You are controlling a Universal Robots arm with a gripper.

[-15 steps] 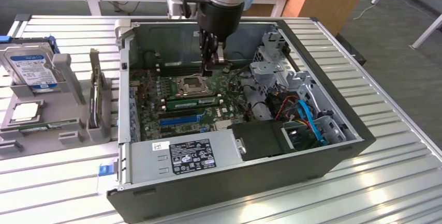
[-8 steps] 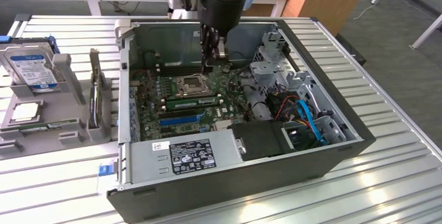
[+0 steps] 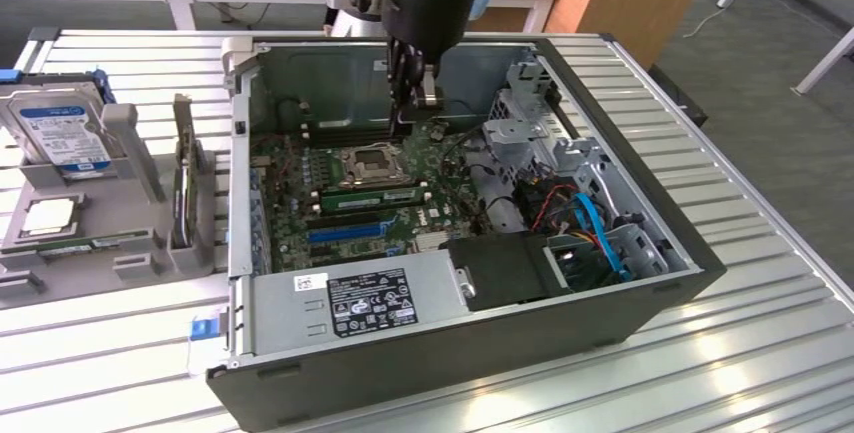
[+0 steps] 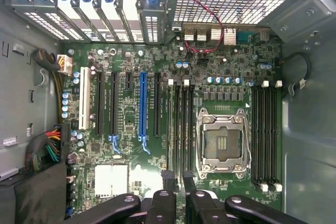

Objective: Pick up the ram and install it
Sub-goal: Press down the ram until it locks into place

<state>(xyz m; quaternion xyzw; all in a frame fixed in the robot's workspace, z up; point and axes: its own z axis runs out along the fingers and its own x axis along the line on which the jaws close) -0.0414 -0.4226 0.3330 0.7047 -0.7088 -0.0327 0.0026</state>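
Note:
A green ram (image 3: 371,194) with a pale label strip stands on edge in a memory slot of the motherboard (image 3: 300,178), beside the CPU socket (image 3: 370,164). My gripper (image 3: 408,123) hangs inside the open case above the board, clear of the ram. In the wrist view my gripper (image 4: 177,179) points down at the end of the black slots (image 4: 178,129) next to the socket (image 4: 220,145). Its fingers (image 4: 167,178) stand a small gap apart, with only bare board showing between them.
The case walls (image 3: 247,153) ring the board. A drive cage and blue cables (image 3: 587,223) fill the exterior view's right, and the power supply (image 3: 360,298) sits at the front. A tray (image 3: 67,253) on that view's left holds a hard drive (image 3: 60,133) and another green stick (image 3: 94,243).

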